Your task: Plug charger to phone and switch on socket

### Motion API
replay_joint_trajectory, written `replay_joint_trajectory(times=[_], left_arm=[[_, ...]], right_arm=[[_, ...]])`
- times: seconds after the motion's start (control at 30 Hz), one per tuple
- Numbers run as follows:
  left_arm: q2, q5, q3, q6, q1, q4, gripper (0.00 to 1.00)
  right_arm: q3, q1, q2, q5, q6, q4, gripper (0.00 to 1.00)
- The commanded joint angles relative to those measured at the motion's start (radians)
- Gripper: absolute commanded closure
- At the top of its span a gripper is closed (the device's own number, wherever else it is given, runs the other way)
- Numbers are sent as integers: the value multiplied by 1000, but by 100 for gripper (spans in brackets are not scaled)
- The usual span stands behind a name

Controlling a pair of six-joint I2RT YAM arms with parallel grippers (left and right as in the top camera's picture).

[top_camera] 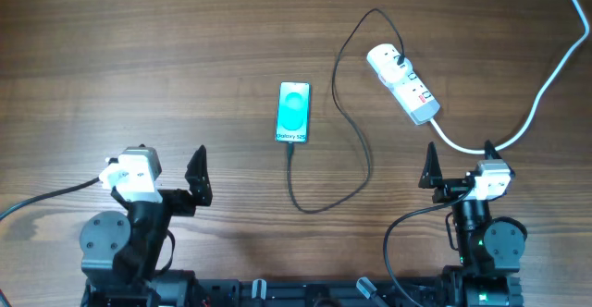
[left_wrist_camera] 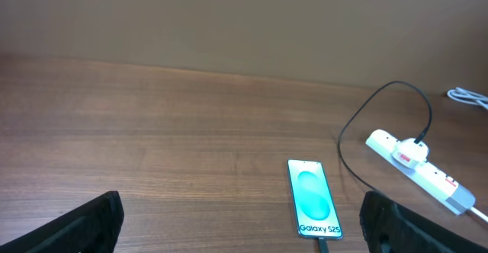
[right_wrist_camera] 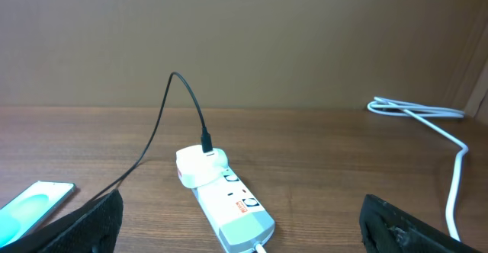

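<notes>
The phone [top_camera: 293, 113] lies flat mid-table, its teal screen lit, white text at its near edge. The charger [top_camera: 335, 71], a thin black cable, meets the phone's near edge, loops right and runs up to a white adapter [top_camera: 393, 64] seated in the socket [top_camera: 412, 92], a white power strip. In the left wrist view the phone [left_wrist_camera: 313, 209] lies between the open fingers of my left gripper [left_wrist_camera: 244, 226], ahead of them. In the right wrist view the socket [right_wrist_camera: 236, 211] lies ahead of my open right gripper [right_wrist_camera: 244, 226]. Both grippers are empty and raised at the front.
A thick white cord [top_camera: 546, 76] runs from the socket's near end past my right gripper [top_camera: 460, 159] to the back right corner. My left gripper [top_camera: 171, 168] sits front left over bare wood. The charger's loop [top_camera: 368, 164] lies between the phone and my right arm.
</notes>
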Motion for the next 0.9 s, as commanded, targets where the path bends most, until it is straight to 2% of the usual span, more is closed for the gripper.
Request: replay_joint_trajectory(times=[0.0,0.43,0.7,0.87], left_arm=[[-35,21,-43,5,27,-1,0],[-264,17,-246,6,61,2,0],[-310,17,-351,8,82,154,0],[-310,17,-421,8,82,317,0]], right_arm=[[-3,-6,-14,13,-17,2,0],[-3,-6,-13,13,-17,2,0],[-3,-6,-13,13,-17,2,0],[-3,-6,-13,13,-17,2,0]])
